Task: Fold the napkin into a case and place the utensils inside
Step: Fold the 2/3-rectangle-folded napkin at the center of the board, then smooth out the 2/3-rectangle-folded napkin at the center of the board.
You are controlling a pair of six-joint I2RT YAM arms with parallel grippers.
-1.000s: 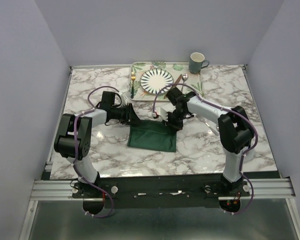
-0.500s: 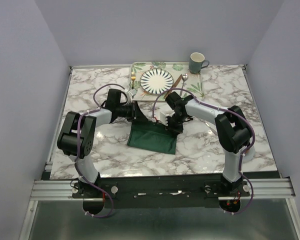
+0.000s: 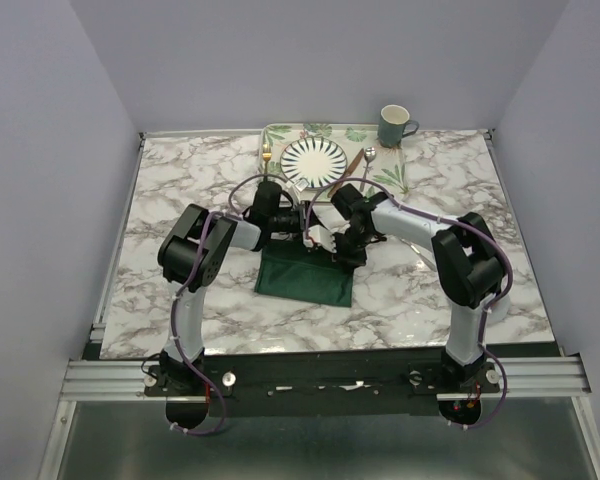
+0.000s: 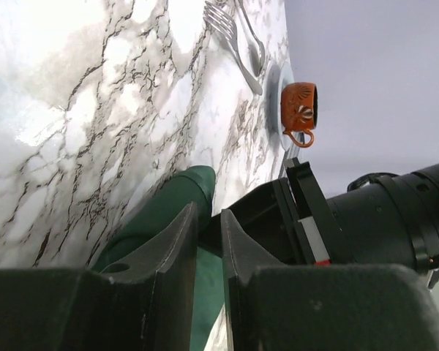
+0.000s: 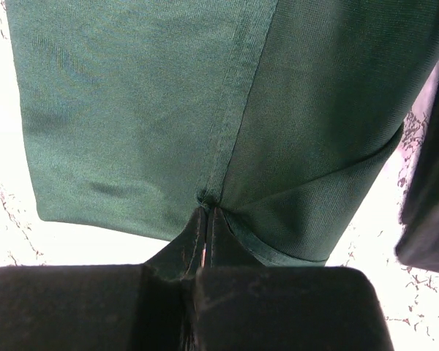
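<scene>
R hand (image 5: 207, 213) clamped on napkin (image 5: 132, 110) hem; L hand (image 4: 208, 217) nearly together, empty above its far edge.

place: robot test cell | signs: plain enclosing walls (image 3: 40, 150), marble-print table (image 3: 180, 170), aluminium mounting rail (image 3: 320, 378)

Green napkin (image 5: 124, 110), right tool (image 5: 206, 223) pinching (at hem)

The napkin (image 3: 305, 278) lay on the table (image 3: 180, 190) at the frame's centre, the left gripper (image 3: 305, 228) at its upper edge and the right gripper (image 3: 341, 250) just right of that. Above, at upper centre, a tray (image 3: 392, 178) held the plate (image 3: 315, 160), with the fork (image 3: 266, 165) left of it, the knife (image 3: 352, 163) and spoon (image 3: 369, 157) right, and a mug (image 3: 394, 126) at the tray's upper right corner.
</scene>
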